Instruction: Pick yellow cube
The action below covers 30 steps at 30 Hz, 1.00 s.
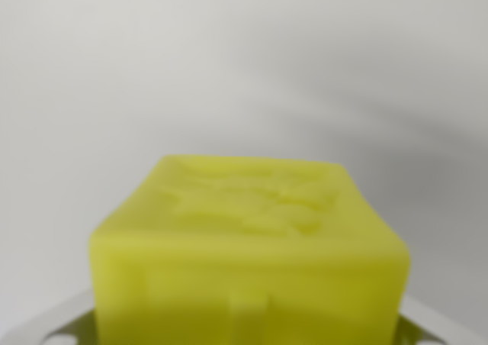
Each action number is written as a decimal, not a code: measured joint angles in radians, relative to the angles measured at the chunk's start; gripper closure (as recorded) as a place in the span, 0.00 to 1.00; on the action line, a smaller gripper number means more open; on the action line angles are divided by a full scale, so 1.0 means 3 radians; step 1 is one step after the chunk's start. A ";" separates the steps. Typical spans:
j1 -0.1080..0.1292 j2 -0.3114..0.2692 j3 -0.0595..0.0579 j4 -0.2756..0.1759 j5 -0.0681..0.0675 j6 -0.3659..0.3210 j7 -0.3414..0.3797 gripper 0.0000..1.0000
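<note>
The yellow cube fills the lower middle of the wrist view, very close and blurred, its top face showing a raised, uneven relief. Pale fingers flank the cube's bottom corners on both sides; whether they grip it I cannot tell. Behind the cube is a plain grey-white surface.

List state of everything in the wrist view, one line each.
yellow cube: close to the camera, blurred, between the gripper parts at the bottom edge; embossed top face up.
gripper: only pale parts show at the bottom corners; open or shut cannot be told.
white surface: bare, soft shadows on it.
</note>
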 joint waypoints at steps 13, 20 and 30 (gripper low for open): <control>0.0000 -0.0270 0.0000 0.0081 -0.0010 -0.0352 0.0008 1.00; 0.0001 -0.0399 0.0000 0.0139 -0.0014 -0.0538 0.0012 1.00; 0.0003 -0.0557 0.0000 0.0234 -0.0018 -0.0792 0.0016 1.00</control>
